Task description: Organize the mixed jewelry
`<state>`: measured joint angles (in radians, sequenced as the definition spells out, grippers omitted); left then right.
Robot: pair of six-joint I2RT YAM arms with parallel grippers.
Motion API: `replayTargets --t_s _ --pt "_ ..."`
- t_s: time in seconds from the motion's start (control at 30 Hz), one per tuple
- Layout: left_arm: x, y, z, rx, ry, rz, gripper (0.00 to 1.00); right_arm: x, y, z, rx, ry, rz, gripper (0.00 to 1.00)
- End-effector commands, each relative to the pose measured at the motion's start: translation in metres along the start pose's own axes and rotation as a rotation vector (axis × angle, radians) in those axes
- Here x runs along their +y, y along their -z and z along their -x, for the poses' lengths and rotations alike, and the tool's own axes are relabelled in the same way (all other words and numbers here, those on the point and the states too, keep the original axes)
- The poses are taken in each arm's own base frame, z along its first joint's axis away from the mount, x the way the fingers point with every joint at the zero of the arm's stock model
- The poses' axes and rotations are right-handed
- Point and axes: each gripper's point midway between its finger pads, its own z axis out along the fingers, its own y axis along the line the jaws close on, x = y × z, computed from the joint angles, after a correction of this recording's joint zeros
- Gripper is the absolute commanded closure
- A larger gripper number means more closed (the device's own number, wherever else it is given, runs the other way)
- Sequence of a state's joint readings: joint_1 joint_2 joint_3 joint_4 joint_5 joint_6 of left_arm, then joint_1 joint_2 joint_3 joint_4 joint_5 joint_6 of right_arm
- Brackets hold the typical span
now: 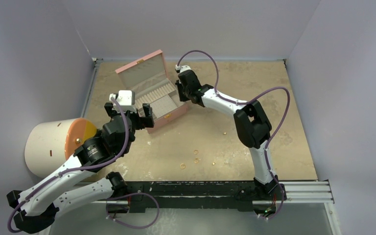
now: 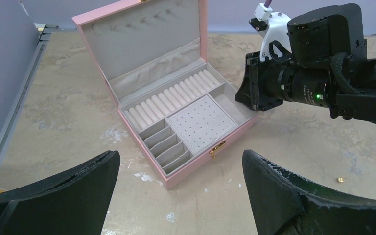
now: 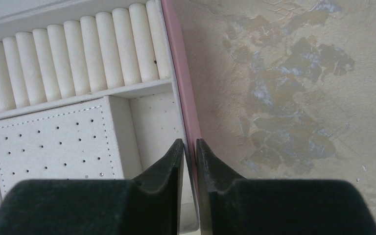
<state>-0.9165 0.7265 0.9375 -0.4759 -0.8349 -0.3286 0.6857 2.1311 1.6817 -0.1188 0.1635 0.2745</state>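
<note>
pink box outside smooth, faintly satin, leather-like; lining off-white, matt, velvety cloth; ring rolls same soft nap; stud pad matt, pierced with small holes; clasp shiny gold metal; table beige, matt, worn into rough grey patches; left gripper pads black, matt, rubbery, edges scuffed pale; right gripper pads black, slightly fuzzy; gold rings and stud bright metal; arm shell glossy white plastic; rail brushed metal
</note>
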Motion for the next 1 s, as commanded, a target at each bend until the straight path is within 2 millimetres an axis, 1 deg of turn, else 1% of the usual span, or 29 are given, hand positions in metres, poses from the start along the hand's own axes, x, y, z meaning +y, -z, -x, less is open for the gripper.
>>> replayTargets --t_s 0.0,0.1,0.17,0.27,0.37,0.47,0.57,0.6,0.63,0.8,0.87,0.97 --pt "0.002 0.000 0.011 -0.029 0.015 0.016 0.05 -0.003 0.004 0.016 -0.057 -0.038 -0.018 0.85" --pt "0.002 -0.001 0.009 -0.026 0.012 0.022 0.04 -0.005 0.004 0.014 -0.059 -0.038 -0.029 0.90" --pt "0.002 -0.002 0.009 -0.024 0.010 0.024 0.04 -0.006 0.004 0.012 -0.059 -0.039 -0.034 0.99" --pt "0.003 -0.002 0.009 -0.024 0.010 0.028 0.04 -0.010 0.005 0.009 -0.066 -0.046 -0.047 1.00" --pt "0.004 -0.002 0.009 -0.024 0.009 0.032 0.05 -0.013 0.012 0.009 -0.086 -0.057 -0.058 1.00" --pt "0.004 -0.002 0.010 -0.027 0.014 0.032 0.04 -0.027 0.021 0.007 -0.103 -0.066 -0.121 1.00" --pt "0.003 -0.002 0.009 -0.024 0.011 0.031 0.04 -0.034 0.034 0.004 -0.124 -0.086 -0.141 1.00" --pt "0.003 -0.002 0.008 -0.023 0.010 0.031 0.04 -0.039 0.039 0.000 -0.125 -0.089 -0.160 1.00" --pt "0.003 -0.003 0.008 -0.022 0.009 0.032 0.04 -0.043 0.044 0.001 -0.134 -0.093 -0.179 1.00" --pt "0.006 -0.002 0.009 -0.026 0.012 0.042 0.04 -0.068 0.069 -0.019 -0.139 -0.141 -0.274 1.00" --pt "0.006 -0.002 0.010 -0.029 0.014 0.044 0.05 -0.076 0.084 -0.024 -0.158 -0.168 -0.299 1.00" --pt "0.008 -0.001 0.011 -0.033 0.019 0.047 0.05 -0.086 0.099 -0.037 -0.166 -0.188 -0.327 1.00"
